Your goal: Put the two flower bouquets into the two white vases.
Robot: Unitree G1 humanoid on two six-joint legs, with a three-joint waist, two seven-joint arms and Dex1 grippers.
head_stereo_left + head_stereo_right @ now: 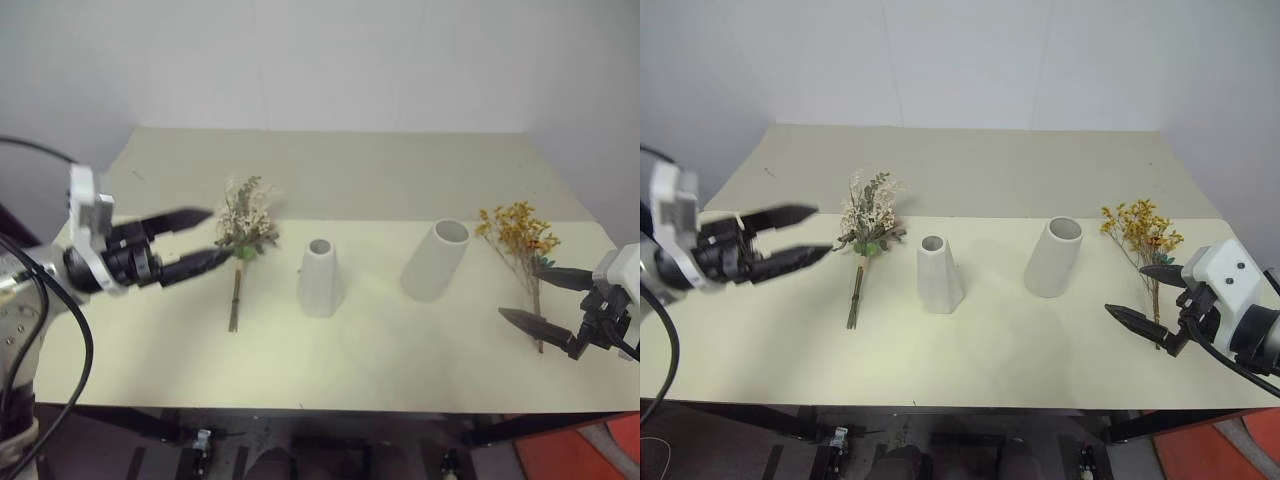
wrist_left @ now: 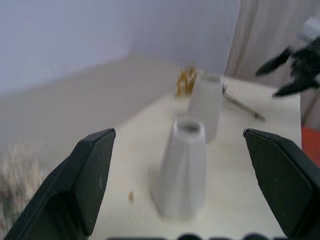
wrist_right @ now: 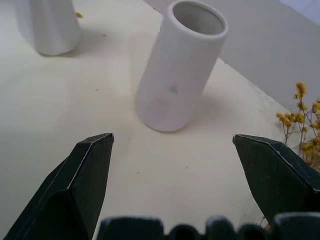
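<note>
Nothing placed yet: cream bouquet [image 1: 243,240] lies flat on the tabletop [image 1: 400,180] left of the cone vase [image 1: 320,278]; yellow bouquet [image 1: 520,250] lies right of the wide vase [image 1: 436,260]. Both vases empty. Left gripper [image 1: 205,238] by the cream bouquet, right gripper [image 1: 535,297] over the yellow stems, jaws wide open, holding nothing.

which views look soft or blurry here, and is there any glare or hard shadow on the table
Left wrist view: soft, the narrow vase and yellow bouquet smeared. Right wrist view: sharper, the wide vase crisp with a faint shadow. Eye views: even light, no glare on the table.
</note>
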